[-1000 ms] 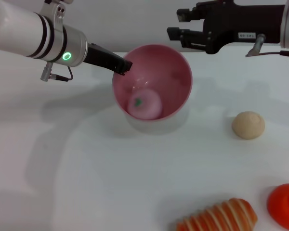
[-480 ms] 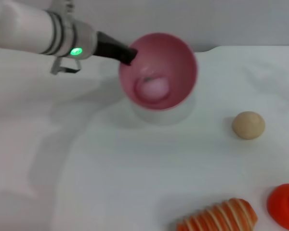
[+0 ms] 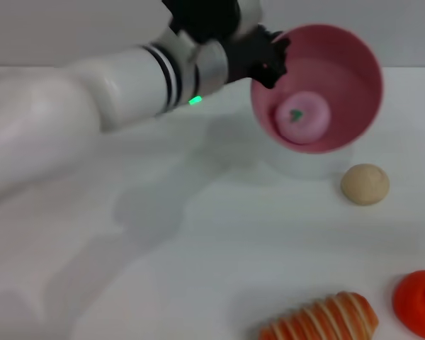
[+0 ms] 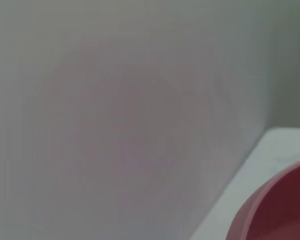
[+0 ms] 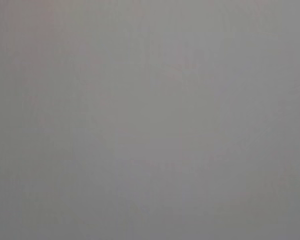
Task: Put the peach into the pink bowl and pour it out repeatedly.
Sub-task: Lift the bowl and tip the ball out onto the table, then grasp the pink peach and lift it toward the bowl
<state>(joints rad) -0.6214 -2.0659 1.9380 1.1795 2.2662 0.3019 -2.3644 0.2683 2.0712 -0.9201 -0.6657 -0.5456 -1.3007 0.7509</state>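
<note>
The left tool [image 3: 269, 60] is clamped on the rim of the pink bowl [image 3: 340, 64]. The bowl looks light and stiff; the peach [image 3: 302, 117] inside will roll easily.

No lettering, label, brand, number or sign can be read on anything in these views; nothing legible stands on any surface that shows here.

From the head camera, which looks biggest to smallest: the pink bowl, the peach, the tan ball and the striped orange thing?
1. pink bowl, lifted nearer the camera by the left gripper
2. striped orange thing, partly cut off
3. peach and tan ball: too alike to rank
</note>
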